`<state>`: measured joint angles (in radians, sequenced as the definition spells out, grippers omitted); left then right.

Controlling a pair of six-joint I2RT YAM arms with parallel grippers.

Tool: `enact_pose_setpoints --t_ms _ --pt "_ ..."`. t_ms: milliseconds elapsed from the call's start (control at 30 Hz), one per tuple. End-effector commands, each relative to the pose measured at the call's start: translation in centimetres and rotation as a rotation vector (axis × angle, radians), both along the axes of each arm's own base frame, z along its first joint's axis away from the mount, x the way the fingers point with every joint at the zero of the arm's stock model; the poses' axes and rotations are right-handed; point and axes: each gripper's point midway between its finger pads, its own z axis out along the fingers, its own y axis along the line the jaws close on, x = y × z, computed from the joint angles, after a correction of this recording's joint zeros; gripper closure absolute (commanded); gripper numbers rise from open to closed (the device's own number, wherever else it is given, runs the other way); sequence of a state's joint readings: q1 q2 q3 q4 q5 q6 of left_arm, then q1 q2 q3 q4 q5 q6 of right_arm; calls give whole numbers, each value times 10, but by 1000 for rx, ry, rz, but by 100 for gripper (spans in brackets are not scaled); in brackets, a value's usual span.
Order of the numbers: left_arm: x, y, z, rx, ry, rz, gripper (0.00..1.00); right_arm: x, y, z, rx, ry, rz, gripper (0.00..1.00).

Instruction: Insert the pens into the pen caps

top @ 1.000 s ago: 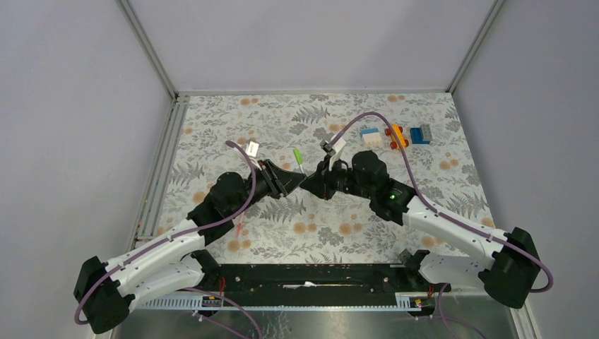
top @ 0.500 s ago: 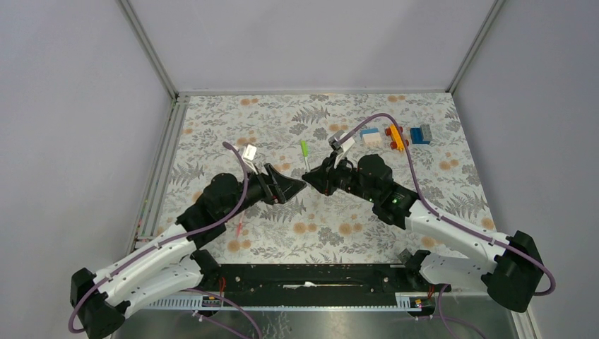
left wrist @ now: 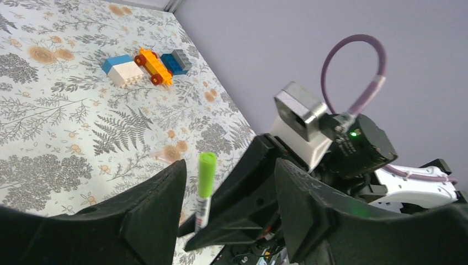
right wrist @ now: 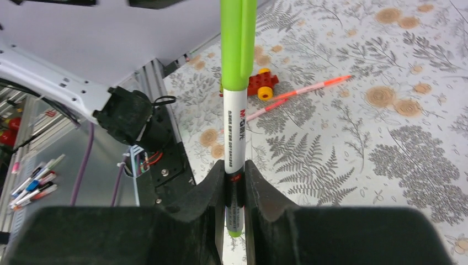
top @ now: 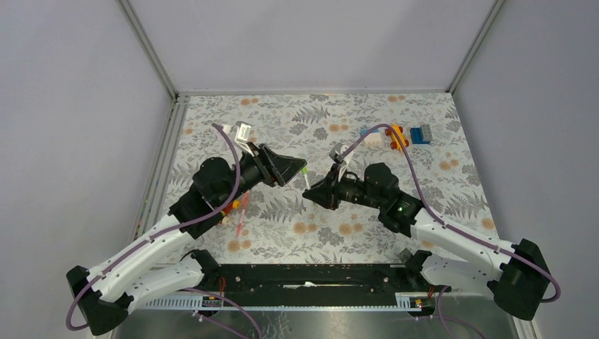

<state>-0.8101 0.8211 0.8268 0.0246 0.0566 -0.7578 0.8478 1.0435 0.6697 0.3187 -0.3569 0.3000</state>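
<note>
My right gripper [right wrist: 234, 165] is shut on a white pen [right wrist: 234, 132], gripping its lower barrel. A bright green cap [right wrist: 238, 44] sits on the pen's far end. In the left wrist view the capped pen [left wrist: 206, 175] stands between the wide-open jaws of my left gripper [left wrist: 230, 165] and touches neither. From above, my left gripper [top: 297, 169] and right gripper [top: 309, 192] are close together, with the green cap [top: 304, 170] between them. Two pink pens [right wrist: 309, 88] lie on the mat; they also show in the top view [top: 241, 220].
A red-yellow toy [right wrist: 262, 83] lies by the pink pens. A white-blue block [top: 370, 135], an orange toy [top: 397, 136] and a blue block [top: 422, 134] sit at the back right. A small pale pink piece [left wrist: 164, 156] lies on the mat. A metal rail [top: 159, 176] runs along the left edge.
The grippers were tip to tip; they have drawn apart. My left arm rose with open jaws. My right gripper shifted only slightly toward the near side with the green-capped pen.
</note>
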Motion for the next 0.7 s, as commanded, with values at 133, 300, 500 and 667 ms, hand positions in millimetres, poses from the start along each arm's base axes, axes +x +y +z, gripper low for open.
enact_pose_setpoints --t_ms 133,300,500,667 --pt "3 -17 13 -12 -59 -57 52 -17 3 38 110 -62 94 100" --pt "2 -22 7 -9 -47 -82 77 -17 6 40 113 -62 106 100" --pt "2 -21 -16 18 -3 -75 100 -2 7 52 119 -81 44 100" --pt "1 -15 -57 42 83 -48 100 25 15 79 138 -99 -57 100"
